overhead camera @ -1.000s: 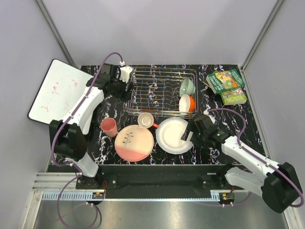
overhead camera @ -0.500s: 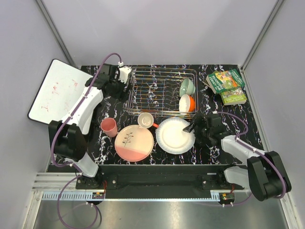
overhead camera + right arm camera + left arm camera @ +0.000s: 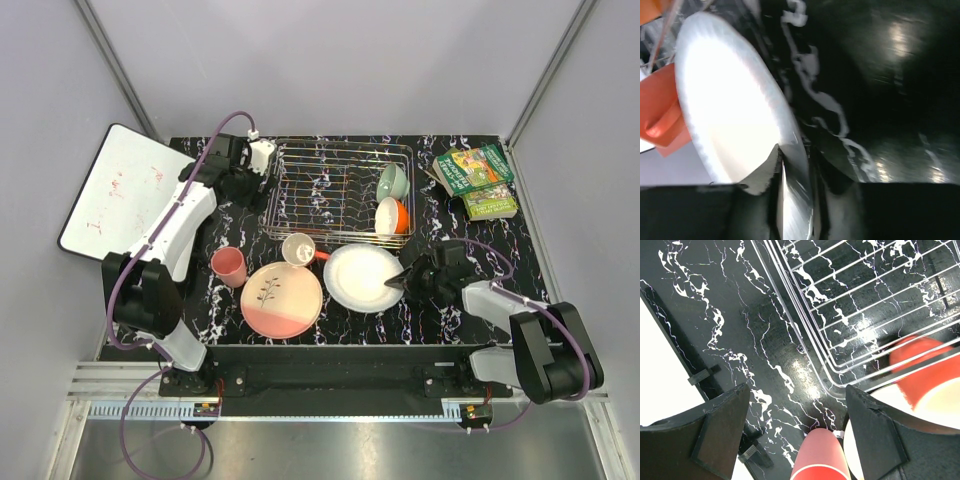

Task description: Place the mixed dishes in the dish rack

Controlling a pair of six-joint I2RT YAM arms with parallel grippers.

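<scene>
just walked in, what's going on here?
The right gripper is pinching the right rim of the white plate, in front of the dish rack. The left gripper hangs open by the rack's left end, holding nothing. The pale green bowl and orange-and-white bowl sit in the rack; the pink plate, orange mug and pink cup lie outside it.

Black marbled table (image 3: 432,322) — pale grey walls (image 3: 330,60) around.

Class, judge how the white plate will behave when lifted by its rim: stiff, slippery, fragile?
The white plate is probably stiff: its thin rim shows no bend where the right gripper pinches it. Its glossy sheen suggests it may slip. Pinched at one edge only, it will likely tilt downward when raised.
</scene>
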